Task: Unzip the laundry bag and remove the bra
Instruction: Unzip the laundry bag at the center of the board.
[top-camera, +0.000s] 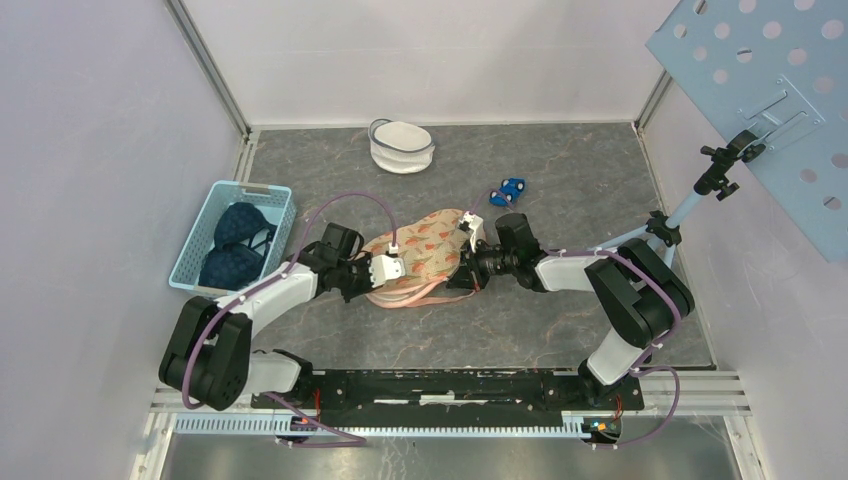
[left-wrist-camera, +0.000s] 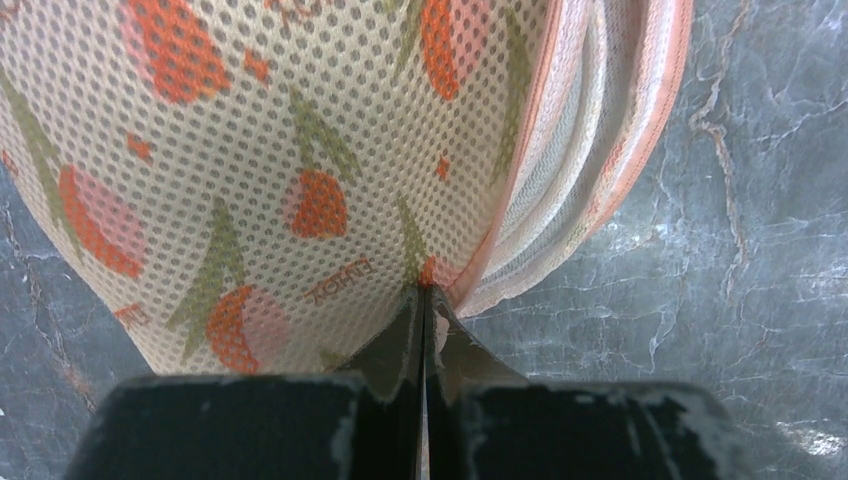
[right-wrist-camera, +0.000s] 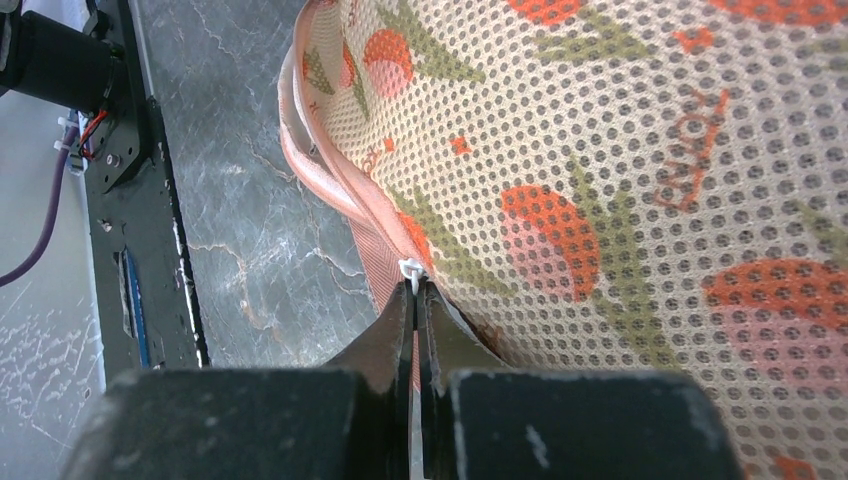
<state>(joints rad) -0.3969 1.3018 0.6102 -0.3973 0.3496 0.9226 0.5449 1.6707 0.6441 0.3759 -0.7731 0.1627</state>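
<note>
mesh laundry bag (top-camera: 425, 255), printed with orange fruit, is lying at the centre of the top view on the grey table (top-camera: 580, 170), between the two arms. left gripper (left-wrist-camera: 425, 305) is pinching the bag's mesh just beside the pink-edged seam, its fingers pressed together on the fabric. right gripper (right-wrist-camera: 413, 295) is clamping the seam at a small white tab, jaws together. blue basket (top-camera: 192, 238) holding dark garments is sitting at centre left, apart from the bag.

Laundry bag (left-wrist-camera: 250, 150), contents out of sight behind its mesh, far end cropped
</note>
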